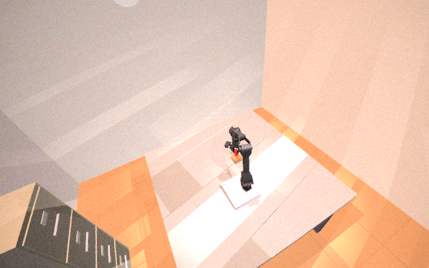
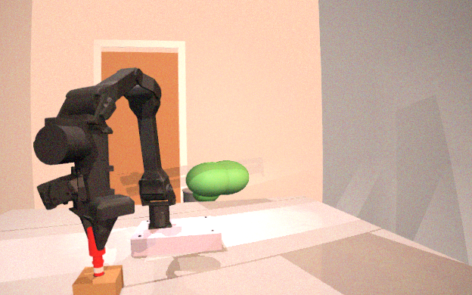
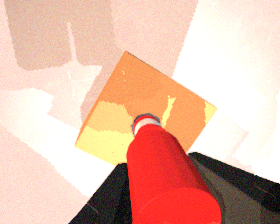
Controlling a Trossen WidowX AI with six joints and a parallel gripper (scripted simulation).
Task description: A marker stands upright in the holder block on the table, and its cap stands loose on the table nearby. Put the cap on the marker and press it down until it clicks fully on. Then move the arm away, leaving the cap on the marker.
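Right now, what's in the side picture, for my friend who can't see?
A dark arm's pincer holds a red cap tilted over the top of a red marker, which stands in a brown block on a pale table.

The cap [image 3: 167, 196] hides most of the marker [image 3: 145, 121].
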